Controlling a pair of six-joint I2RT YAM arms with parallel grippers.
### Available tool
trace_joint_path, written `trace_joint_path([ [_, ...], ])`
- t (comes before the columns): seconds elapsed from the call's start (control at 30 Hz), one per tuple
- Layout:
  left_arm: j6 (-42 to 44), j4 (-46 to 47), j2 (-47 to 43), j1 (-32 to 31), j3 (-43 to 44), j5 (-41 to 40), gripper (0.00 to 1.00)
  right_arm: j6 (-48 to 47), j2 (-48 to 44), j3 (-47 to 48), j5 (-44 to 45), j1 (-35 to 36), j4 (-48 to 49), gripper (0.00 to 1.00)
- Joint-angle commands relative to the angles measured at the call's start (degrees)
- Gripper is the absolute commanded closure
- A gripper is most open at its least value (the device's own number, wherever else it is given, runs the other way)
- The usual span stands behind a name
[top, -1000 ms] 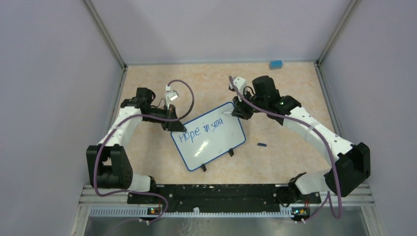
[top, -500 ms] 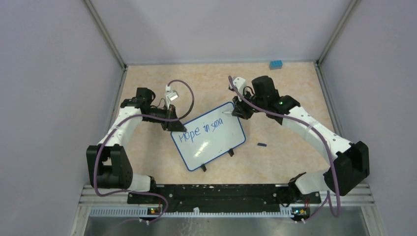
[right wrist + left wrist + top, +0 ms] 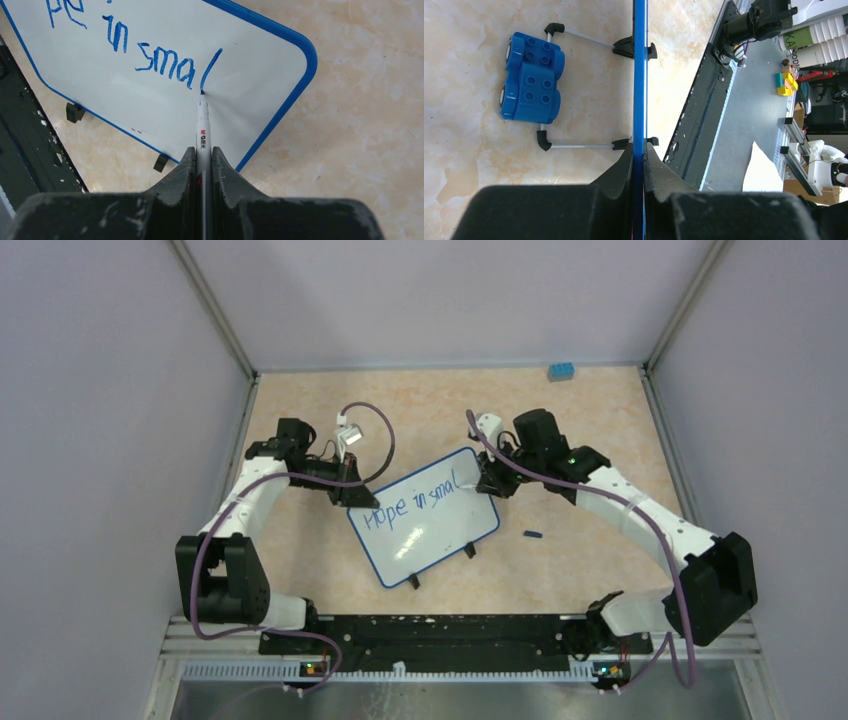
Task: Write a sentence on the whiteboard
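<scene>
Marbled tabletop (image 3: 430,400); whiteboard (image 3: 440,535), sentence (image 3: 420,502) "Hope in smal"; marker (image 3: 203,130) tip touching.

Centre of the top view is blocked: the whiteboard (image 3: 425,515) sits there, left gripper (image 3: 356,496) clamped on its upper-left corner, right gripper (image 3: 487,480) holding a marker (image 3: 202,130) down on its upper-right end. Open floor runs along the top of the frame, bar a blue brick (image 3: 560,371) upper right, and right of the board, where only a small dark piece (image 3: 533,534) lies. Black rail (image 3: 440,632) closes off the bottom.
</scene>
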Motion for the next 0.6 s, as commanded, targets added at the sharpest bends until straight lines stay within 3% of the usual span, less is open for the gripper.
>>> trace_joint_path([
  [0.0,0.30,0.50,-1.29,-0.28,-0.66,0.12,1.00,-0.14,-2.31,0.97,0.87,-0.56,0.30,1.00],
  [0.57,0.30,0.30,-1.76,-0.31,-0.59,-0.05,1.00,-1.22,0.15,9.07,2.63,-0.65,-0.62,1.00],
])
